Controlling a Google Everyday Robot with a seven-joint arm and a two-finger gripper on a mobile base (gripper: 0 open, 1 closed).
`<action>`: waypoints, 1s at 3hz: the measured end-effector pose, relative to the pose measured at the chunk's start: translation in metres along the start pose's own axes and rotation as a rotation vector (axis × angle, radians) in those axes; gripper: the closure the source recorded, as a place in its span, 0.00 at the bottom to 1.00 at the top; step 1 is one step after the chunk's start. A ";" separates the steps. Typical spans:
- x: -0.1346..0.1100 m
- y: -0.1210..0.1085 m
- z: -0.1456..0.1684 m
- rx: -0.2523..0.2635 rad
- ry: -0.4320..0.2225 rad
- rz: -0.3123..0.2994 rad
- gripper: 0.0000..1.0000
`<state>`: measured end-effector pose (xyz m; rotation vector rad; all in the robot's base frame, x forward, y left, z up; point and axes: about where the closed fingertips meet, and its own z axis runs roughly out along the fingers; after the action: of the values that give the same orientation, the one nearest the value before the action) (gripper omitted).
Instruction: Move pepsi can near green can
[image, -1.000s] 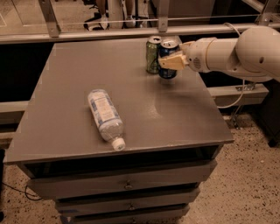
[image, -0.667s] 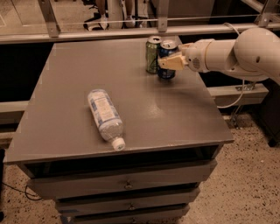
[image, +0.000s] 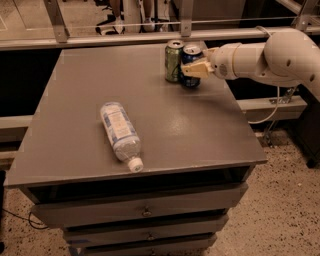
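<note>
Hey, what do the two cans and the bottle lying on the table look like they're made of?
The pepsi can, with the gripper at it, and the green can: likely aluminium, with printed sides and shiny silver tops. The bottle: probably clear plastic, see-through, with a paper-like label and a white cap.

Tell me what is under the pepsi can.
The grey table top: the pepsi can stands upright on it, right beside the green can. The claw reaches across the can's middle and hides that part of it.
</note>
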<state>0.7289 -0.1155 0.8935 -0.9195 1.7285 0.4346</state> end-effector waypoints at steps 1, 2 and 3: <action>0.003 -0.012 -0.004 0.001 0.013 -0.018 0.15; 0.007 -0.020 -0.007 0.005 0.020 -0.018 0.00; 0.017 -0.016 -0.005 -0.002 0.024 0.005 0.00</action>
<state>0.7356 -0.1349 0.8820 -0.9254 1.7531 0.4297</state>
